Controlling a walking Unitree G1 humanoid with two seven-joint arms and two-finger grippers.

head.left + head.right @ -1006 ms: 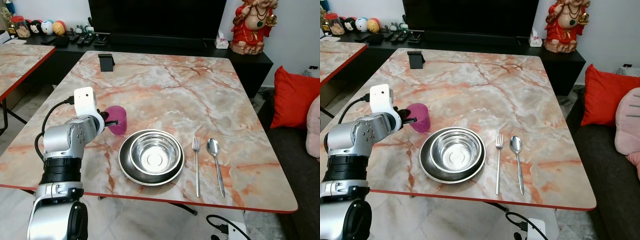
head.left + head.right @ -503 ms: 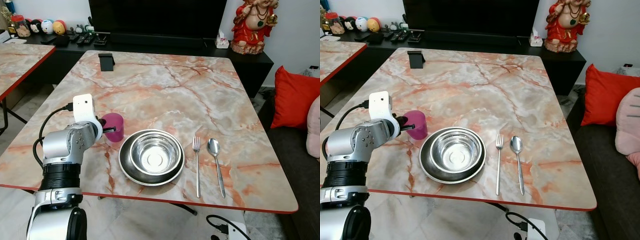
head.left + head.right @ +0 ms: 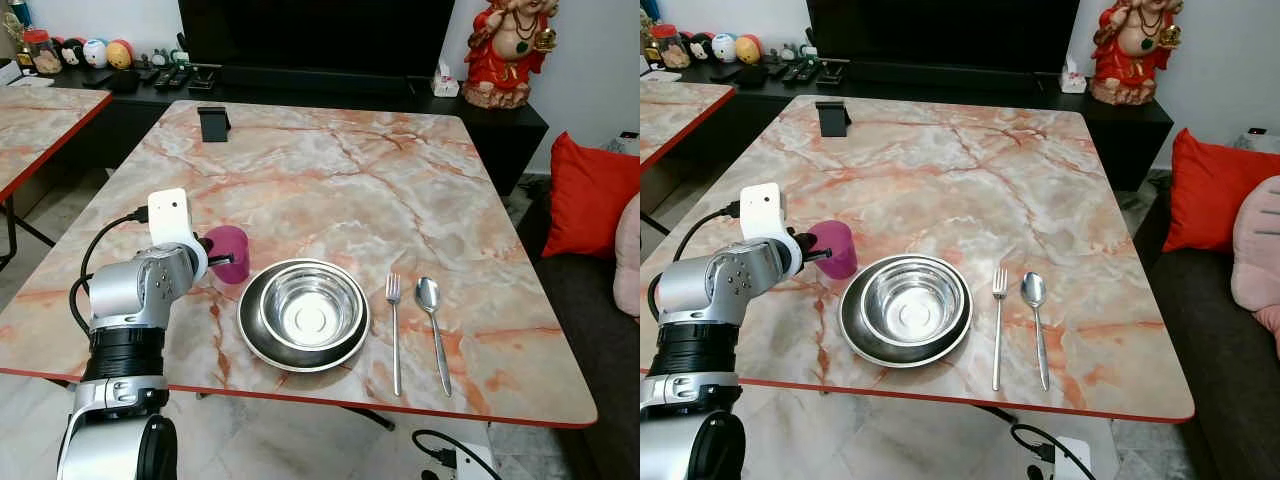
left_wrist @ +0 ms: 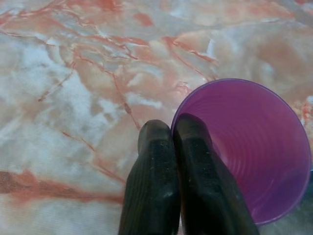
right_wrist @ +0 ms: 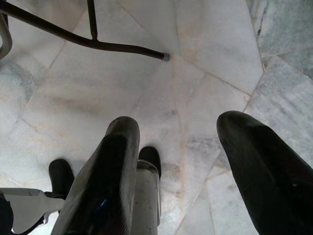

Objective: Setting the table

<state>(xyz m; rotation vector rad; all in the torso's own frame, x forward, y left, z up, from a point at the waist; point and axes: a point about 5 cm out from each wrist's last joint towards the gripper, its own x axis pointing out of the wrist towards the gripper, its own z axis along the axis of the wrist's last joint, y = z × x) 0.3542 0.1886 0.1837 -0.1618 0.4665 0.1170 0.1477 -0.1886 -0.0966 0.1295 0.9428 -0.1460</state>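
Marble desk (image 3: 330,170) w/ steel bowl (image 3: 310,308) nested in a plate (image 3: 255,335) near its front edge, fork (image 3: 394,330) & spoon (image 3: 431,325) just beside on the right. Purple cup (image 3: 230,252) stands upright by front-left edge, just off plate's back left. Left pincer (image 4: 168,142) pinches cup rim, one finger inside, one outside; right pincer (image 5: 178,142) hangs wide apart over floor.

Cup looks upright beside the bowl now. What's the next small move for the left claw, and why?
Probably open the left claw and back off. Its fingers pinch the rim of the purple cup, which appears to stand upright on the marble table just left of the steel bowl.
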